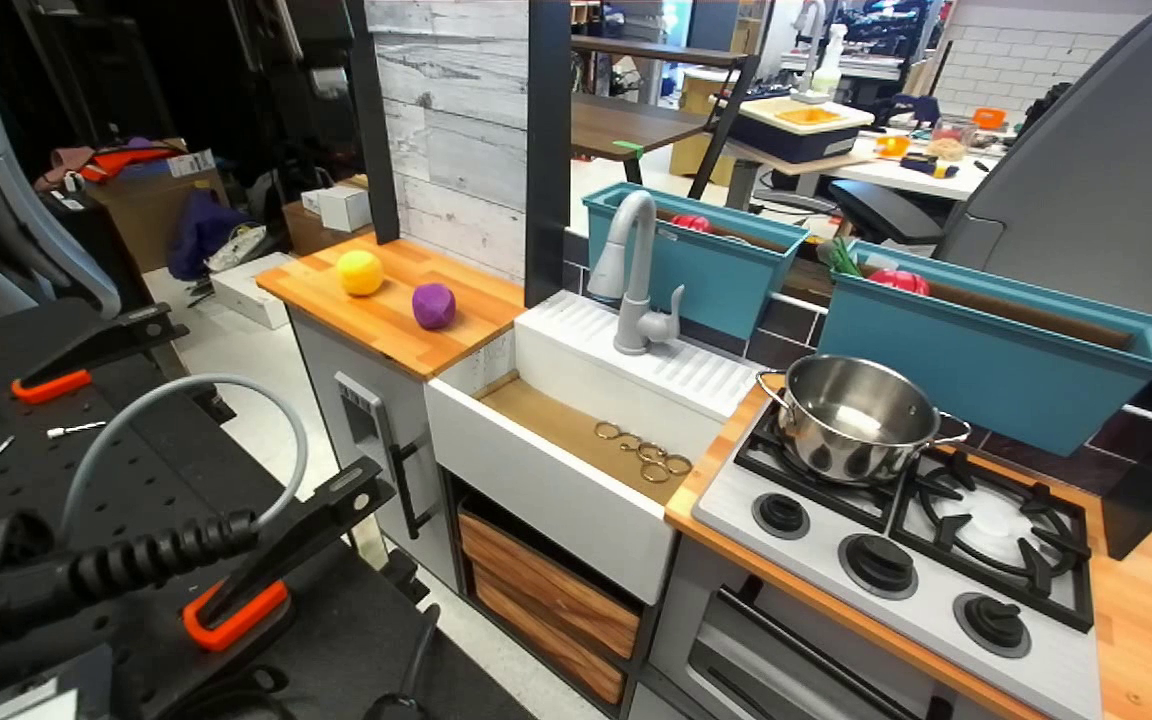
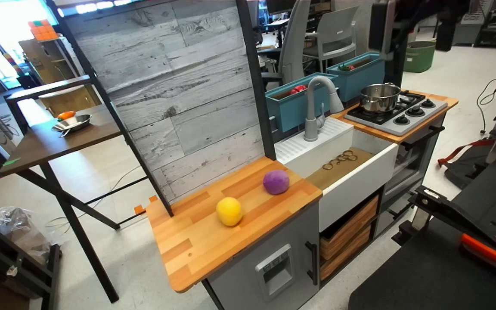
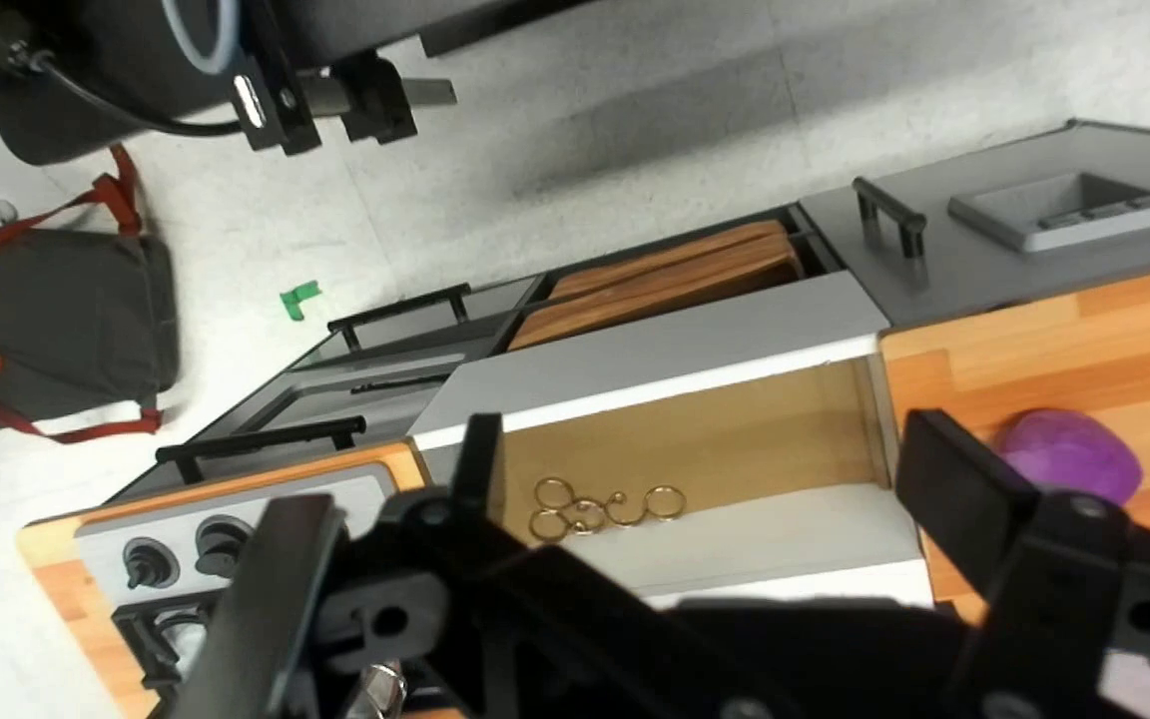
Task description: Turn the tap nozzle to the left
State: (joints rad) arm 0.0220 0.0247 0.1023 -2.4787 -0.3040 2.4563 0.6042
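Behind the white sink basin (image 1: 550, 490), the grey gooseneck tap (image 1: 639, 265) stands upright on a ridged surface (image 1: 706, 375), its nozzle (image 1: 609, 268) arching forward toward the basin in both exterior views. From here I judge the leftward turn not yet begun. The hand (image 3: 710, 449) is spread wide, pinching nothing, and neither exterior view shows it touching the tap. So the whole job seems to remain: reaching the nozzle, making contact, then swinging it round.

Wrist view's rough: gripper (image 3: 707, 464) hides part of the purple ball (image 3: 1070, 455), and the pot (image 3: 380, 691) is just a cut-off sliver. Grey panel icons (image 2: 275, 261) are too tiny to read.
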